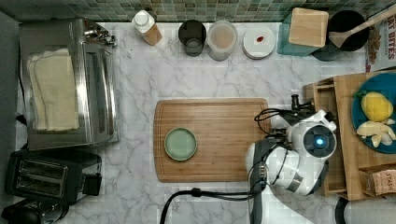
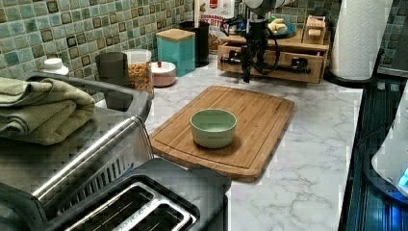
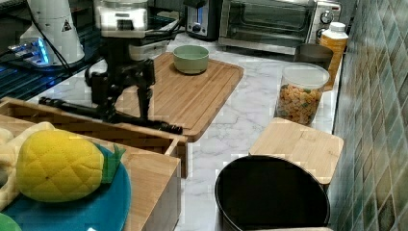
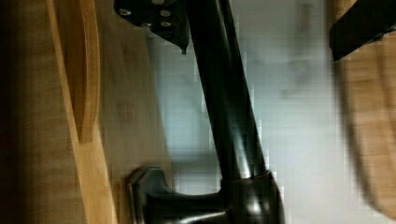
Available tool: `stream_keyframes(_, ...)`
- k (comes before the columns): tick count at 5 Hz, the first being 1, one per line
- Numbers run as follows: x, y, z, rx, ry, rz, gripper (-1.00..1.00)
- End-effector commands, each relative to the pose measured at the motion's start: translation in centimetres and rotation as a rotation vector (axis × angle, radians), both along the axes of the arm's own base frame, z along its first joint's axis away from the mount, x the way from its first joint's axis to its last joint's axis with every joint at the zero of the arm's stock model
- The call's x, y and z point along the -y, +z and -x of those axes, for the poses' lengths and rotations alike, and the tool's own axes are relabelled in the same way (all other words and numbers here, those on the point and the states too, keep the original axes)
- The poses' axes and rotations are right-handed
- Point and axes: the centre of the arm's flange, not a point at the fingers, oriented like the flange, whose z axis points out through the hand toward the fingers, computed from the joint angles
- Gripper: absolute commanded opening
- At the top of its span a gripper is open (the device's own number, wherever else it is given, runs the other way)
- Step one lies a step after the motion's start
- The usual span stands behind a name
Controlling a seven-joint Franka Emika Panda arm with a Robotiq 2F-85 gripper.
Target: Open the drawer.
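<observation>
One gripper straddles the drawer handle, fingers apparently unclenched; handle lies horizontal, facing the cutting board.

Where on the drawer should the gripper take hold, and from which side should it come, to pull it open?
Best by the black bar handle on the drawer front. It is a long thin bar held off the wood by posts, so fingers fit around it. Come from above, as the gripper stands there, near the bar's middle, then pull toward the cutting board.
</observation>
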Motion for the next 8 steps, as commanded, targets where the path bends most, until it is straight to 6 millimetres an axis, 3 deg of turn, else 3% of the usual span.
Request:
stream_keyframes(1, -20.0, -1.4, 1.9, -0.077, 0.268, -0.068, 1.0)
stream_keyframes(4, -25.0, 0.1, 2.5, -0.082, 0.297, -0.101, 1.0)
stream_keyframes(8, -25.0, 0.1, 2.5, -0.082, 0.297, -0.101, 1.0)
